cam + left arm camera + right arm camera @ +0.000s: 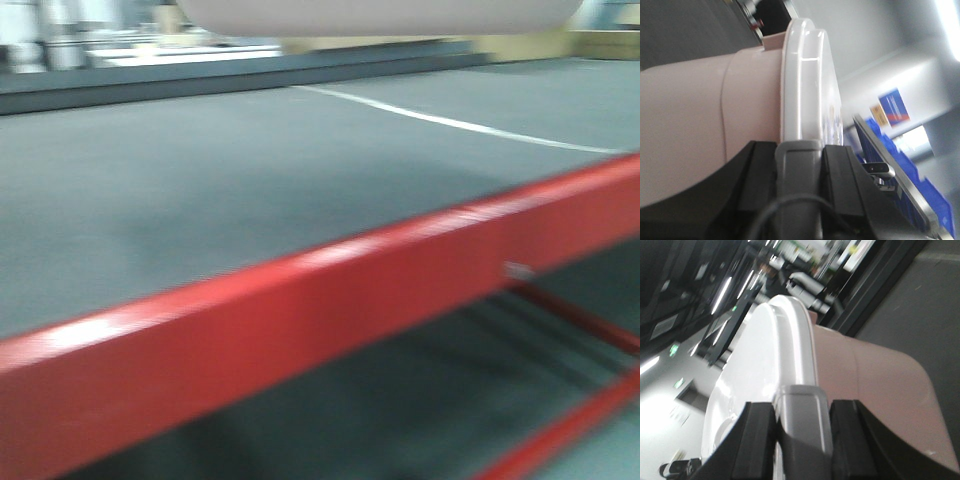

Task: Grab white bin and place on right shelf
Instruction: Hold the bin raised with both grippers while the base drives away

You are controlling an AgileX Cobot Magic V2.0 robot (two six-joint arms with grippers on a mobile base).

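The left hand (pixel 799 155) and right hand (pixel 802 412) each pinch the white bin (pixel 685 125).

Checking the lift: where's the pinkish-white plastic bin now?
The pinkish-white plastic bin sits between left gripper and right gripper, at the front view's top edge, above the red metal rail.

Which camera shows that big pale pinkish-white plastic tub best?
The right wrist view: the pale pinkish-white plastic tub shows lid top, rim and side wall together. The left wrist view shows its side and lid edge-on; the front view only a blurred strip.
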